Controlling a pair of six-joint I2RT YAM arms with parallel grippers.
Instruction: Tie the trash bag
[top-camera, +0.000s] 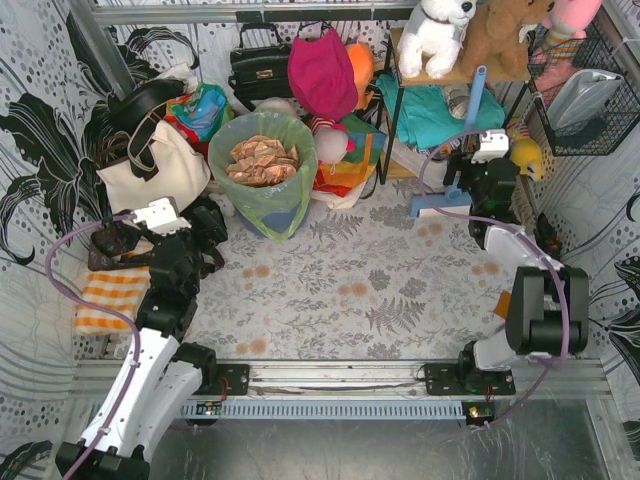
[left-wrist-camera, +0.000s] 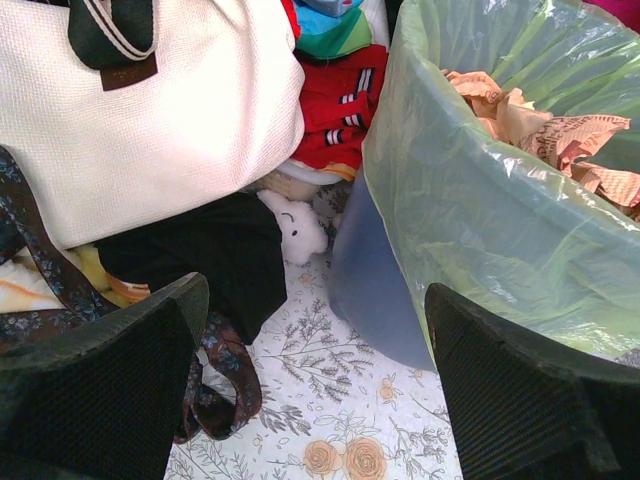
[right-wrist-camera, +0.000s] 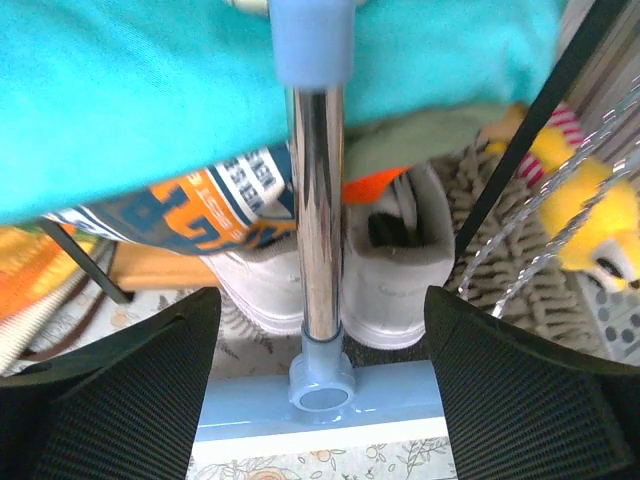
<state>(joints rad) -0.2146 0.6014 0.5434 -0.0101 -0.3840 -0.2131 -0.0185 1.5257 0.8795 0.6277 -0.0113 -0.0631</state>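
The trash bag (top-camera: 262, 190), thin light-green plastic, lines a round blue-grey bin (left-wrist-camera: 385, 290) at the back left, and its rim is folded over the bin's edge. Crumpled brown paper (top-camera: 263, 158) fills it. In the left wrist view the trash bag (left-wrist-camera: 480, 200) rises just right of my left gripper (left-wrist-camera: 315, 300), which stands open over bare floral cloth, touching nothing. In the top view the left gripper (top-camera: 210, 223) sits low, left of the bin. My right gripper (top-camera: 468, 168) is far to the right, open, its fingers either side of a mop's chrome pole (right-wrist-camera: 320, 200) without touching it.
A cream tote bag (left-wrist-camera: 150, 110) and dark clothes lie left of the bin. The light-blue mop head (right-wrist-camera: 320, 400) rests on the floor before white shoes (right-wrist-camera: 400, 290) under a shelf of stuffed toys (top-camera: 440, 35). A wire basket (top-camera: 585, 110) hangs at the right.
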